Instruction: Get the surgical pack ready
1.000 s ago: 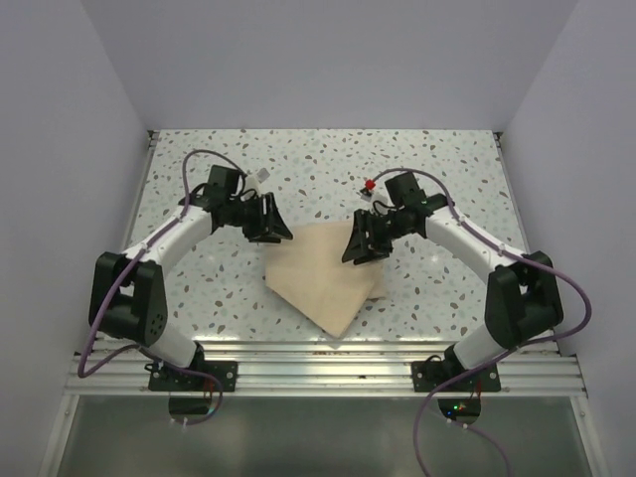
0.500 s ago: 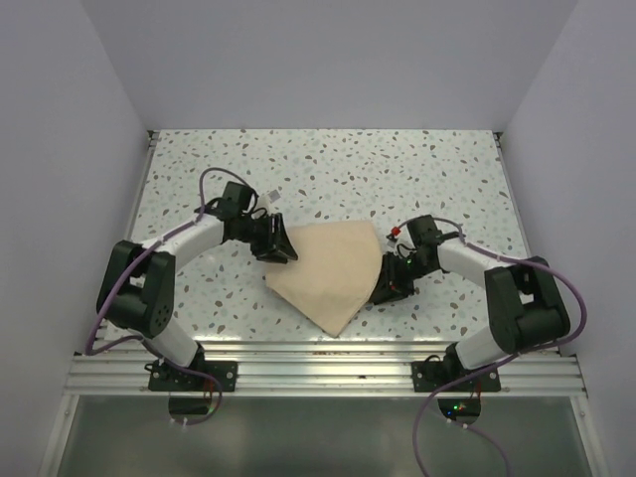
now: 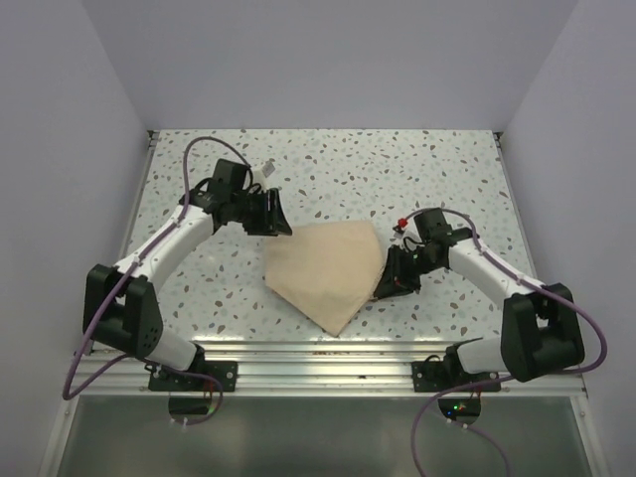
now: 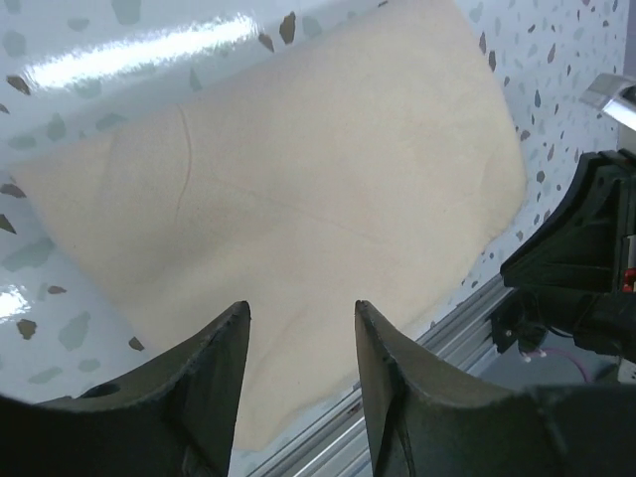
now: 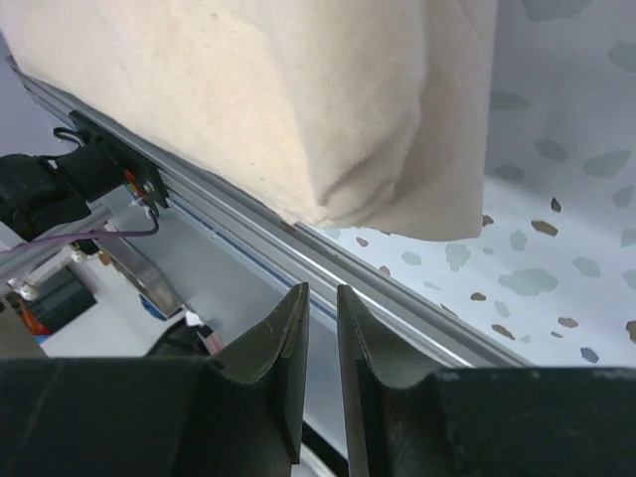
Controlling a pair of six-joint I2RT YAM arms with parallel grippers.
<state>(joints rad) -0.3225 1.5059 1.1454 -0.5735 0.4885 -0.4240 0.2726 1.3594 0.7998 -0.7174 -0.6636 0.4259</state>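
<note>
The surgical pack (image 3: 328, 270) is a tan fabric sheet, folded and lying flat on the speckled table near its front edge. My left gripper (image 3: 272, 221) hovers over its far-left corner, open, with the fabric (image 4: 298, 169) spread out beyond the empty fingers (image 4: 298, 308). My right gripper (image 3: 387, 282) sits low beside the pack's right edge. Its jaws (image 5: 320, 288) stand only a narrow gap apart with nothing between them. The folded fabric edge (image 5: 298, 89) lies just ahead of the fingertips, apart from them.
An aluminium rail (image 3: 318, 353) runs along the table's near edge, close to the pack's front corner, and shows under the right fingers (image 5: 417, 298). The right arm (image 4: 586, 268) appears at the edge of the left wrist view. Grey walls close in three sides.
My right gripper has dropped from over the pack to its right edge, and its jaws have narrowed. The left gripper dipped toward the fabric's corner, then drew back up.
</note>
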